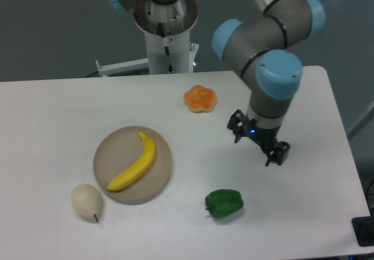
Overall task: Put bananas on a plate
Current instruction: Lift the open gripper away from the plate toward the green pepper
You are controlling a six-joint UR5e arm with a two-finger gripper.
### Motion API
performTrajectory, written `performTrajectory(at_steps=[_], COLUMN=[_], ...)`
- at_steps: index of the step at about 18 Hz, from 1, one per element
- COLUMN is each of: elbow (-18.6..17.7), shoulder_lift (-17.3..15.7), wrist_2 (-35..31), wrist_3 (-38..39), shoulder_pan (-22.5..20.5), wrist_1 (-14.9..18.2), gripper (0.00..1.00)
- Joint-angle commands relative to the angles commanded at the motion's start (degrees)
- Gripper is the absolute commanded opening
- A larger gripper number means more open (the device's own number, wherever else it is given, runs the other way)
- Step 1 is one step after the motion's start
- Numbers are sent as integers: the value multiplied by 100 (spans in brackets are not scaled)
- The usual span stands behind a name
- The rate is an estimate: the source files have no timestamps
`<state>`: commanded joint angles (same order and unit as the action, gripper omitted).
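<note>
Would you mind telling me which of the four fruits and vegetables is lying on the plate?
The banana. It lies across the plate, while the pear, green pepper and orange fruit sit on the table.

You can read no text here; the small red mark on the robot base [169, 40] stays illegible.

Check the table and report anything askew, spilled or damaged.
Nothing stands out. The banana lies inside the plate; the pear, green pepper and orange fruit sit intact on the table. The gripper holds nothing.
</note>
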<state>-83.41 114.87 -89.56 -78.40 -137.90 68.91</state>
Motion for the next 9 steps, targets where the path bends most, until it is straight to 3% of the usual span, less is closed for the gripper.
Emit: performTrajectory(at_steps=[9], elbow=[18], shoulder_lift=[53], wrist_2=[-71], wrist_3=[0], shoulder_pan=[9], wrist_1=[9], gripper=[100])
